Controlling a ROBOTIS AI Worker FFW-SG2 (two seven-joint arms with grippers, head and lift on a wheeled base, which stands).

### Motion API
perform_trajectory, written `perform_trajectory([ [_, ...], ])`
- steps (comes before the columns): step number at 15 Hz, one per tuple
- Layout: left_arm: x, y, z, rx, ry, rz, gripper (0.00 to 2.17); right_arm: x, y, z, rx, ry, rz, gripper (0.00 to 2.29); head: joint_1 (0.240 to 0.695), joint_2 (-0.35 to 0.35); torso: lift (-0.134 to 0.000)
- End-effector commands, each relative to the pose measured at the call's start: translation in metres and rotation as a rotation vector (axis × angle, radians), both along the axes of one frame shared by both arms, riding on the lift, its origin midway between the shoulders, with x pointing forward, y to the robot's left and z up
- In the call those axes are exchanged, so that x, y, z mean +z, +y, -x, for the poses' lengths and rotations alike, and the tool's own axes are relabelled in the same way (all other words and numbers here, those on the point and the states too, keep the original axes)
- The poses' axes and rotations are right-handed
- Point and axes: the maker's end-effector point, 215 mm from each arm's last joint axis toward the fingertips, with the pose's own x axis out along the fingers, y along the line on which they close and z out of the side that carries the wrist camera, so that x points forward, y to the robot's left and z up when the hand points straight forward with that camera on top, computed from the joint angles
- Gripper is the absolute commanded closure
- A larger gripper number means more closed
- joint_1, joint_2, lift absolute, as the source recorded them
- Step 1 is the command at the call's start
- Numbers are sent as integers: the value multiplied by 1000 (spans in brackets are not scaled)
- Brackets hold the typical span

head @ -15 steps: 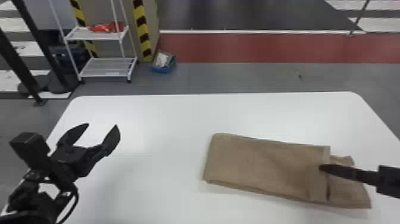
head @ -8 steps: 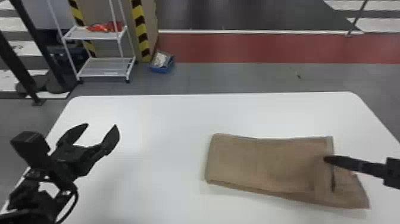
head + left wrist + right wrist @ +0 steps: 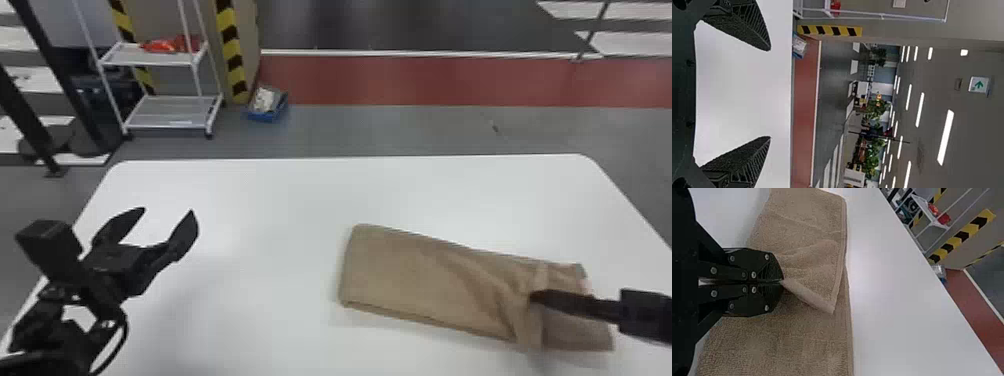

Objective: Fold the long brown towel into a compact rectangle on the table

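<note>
1. Brown terry towel (image 3: 425, 280) lies on the right-hand part of the table, long side running across, its layers stacked into a flattened strip. That looks like a lengthwise fold already made, presumably so that only shortening is left.

2. Near its right-hand end, an upper edge (image 3: 809, 295) is raised and creased towards the grip, with a lower layer (image 3: 575, 335) reaching past it. Holding just that edge would let the top layer be drawn or laid over without dragging the whole stack.

3. The right gripper (image 3: 782, 281) has its fingers pressed together on the cloth, low over the towel. Being so low probably keeps the layers beneath flat (a higher pull might bunch them).

4. Well apart, the left gripper (image 3: 169, 210) is parked above the table's left side, fingers spread and holding nothing. From there it leaves room for the fold, and could be brought in to steady the far end.

5. Around the towel, the white table (image 3: 280, 210) gives a flat bed, useful for squaring corners. Slipping or a skewed edge seems the main risk.
</note>
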Motion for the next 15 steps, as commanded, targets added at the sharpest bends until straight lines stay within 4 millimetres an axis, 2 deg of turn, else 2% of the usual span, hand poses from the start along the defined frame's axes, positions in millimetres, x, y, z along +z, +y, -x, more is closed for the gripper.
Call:
perform_trajectory([
  [1, -3, -4, 0, -6, 9, 1, 76, 42, -14, -11, -13, -102, 10, 1109, 695, -5, -124],
  [2, -5, -4, 0, -7, 17, 2, 76, 50, -18, -7, -14, -121, 6, 1109, 695, -10, -124],
  [3, -5, -4, 0, -7, 17, 2, 76, 49, -28, 2, -30, -117, 4, 1109, 695, -22, -124],
  [6, -6, -9, -1, -14, 21, 3, 76, 1, -24, 19, -37, 5, -17, 1109, 695, -43, -124],
  [8, -9, -9, 0, -13, 28, -6, 76, -8, -29, 16, -53, 29, -14, 1109, 695, -50, -124],
  [11, -7, -11, -2, -17, 27, -14, 76, -1, -30, 8, -54, 13, -13, 1109, 695, -56, -124],
  [12, -6, -12, -4, -18, 25, -15, 76, 11, -35, 5, -62, -18, -8, 1109, 695, -58, -124],
  [14, -6, -15, -5, -24, 22, -12, 76, 40, -60, 5, -100, -89, -6, 1109, 695, -64, -124],
  [15, -6, -17, -6, -27, 24, -11, 76, 37, -65, 12, -102, -78, -9, 1109, 695, -73, -124],
])
